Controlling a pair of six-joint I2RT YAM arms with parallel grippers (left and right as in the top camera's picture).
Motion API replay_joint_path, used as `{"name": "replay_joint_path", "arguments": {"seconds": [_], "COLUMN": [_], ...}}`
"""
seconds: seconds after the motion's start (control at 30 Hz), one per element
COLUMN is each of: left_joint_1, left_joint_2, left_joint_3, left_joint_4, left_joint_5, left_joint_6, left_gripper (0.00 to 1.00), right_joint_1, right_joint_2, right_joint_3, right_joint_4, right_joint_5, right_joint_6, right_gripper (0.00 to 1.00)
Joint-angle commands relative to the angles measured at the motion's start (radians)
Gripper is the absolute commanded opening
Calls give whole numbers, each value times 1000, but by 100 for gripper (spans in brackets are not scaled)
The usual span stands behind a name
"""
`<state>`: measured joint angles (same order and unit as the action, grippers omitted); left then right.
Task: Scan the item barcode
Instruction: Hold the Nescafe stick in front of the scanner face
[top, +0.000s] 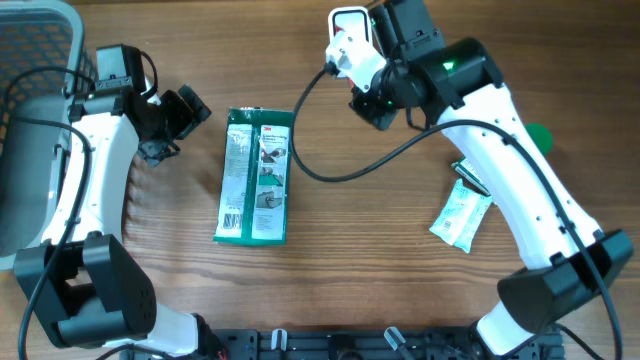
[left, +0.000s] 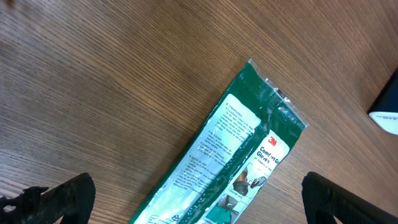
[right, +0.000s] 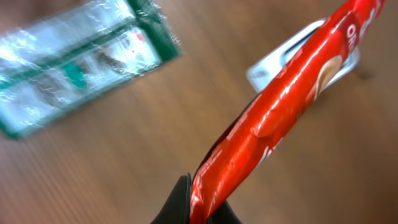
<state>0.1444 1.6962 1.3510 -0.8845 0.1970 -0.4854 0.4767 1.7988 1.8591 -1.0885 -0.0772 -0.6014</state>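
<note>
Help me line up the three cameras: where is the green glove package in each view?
Overhead: the green glove package lies flat, left of centre, between the arms.
Left wrist: the package slants from upper right to bottom centre.
Right wrist: the package is blurred, upper left.
Shared landmark: the wooden table.

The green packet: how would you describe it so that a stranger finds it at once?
Start at the wooden table, seen from above, and look to its middle. The green packet lies flat there, just right of the open left end effector. It is long, dark green with white print, unlike the small white sachet further right.
</note>
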Motion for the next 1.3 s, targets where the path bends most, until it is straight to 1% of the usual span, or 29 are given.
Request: {"name": "replay_joint_path", "arguments": {"seconds": [0.0,0.1,0.17,0.33,0.5,0.67,1.03,1.27], "left_joint_1": [9,9,9,9,9,9,9,9], "left_joint_2": [0,0,0,0,0,0,0,0], "left_joint_3": [11,11,11,11,11,11,11,11], "left_joint_4": [2,2,2,2,2,2,2,2], "left_joint_5": [12,12,12,12,12,12,12,12], "left_joint_6": [14,14,14,14,14,14,14,14], "left_gripper": [100,100,100,100,100,100,100,100], "right_joint_1": [0,-3,-4,-18,-58,-92,-93,-93], "right_joint_2": [76,139,186,293,370,415,460,481], "right_joint_3": [-16,-16,-16,-16,-16,-16,-16,-16], "right_joint_4": [95,195,261,428,536,550,556,550], "right_joint_5": [217,322,374,462,476,476,480,443], "right_joint_6": [-337,-447,-481,-479,-403,-382,-387,-308], "right_gripper": [4,4,4,4,4,4,5,4]}}
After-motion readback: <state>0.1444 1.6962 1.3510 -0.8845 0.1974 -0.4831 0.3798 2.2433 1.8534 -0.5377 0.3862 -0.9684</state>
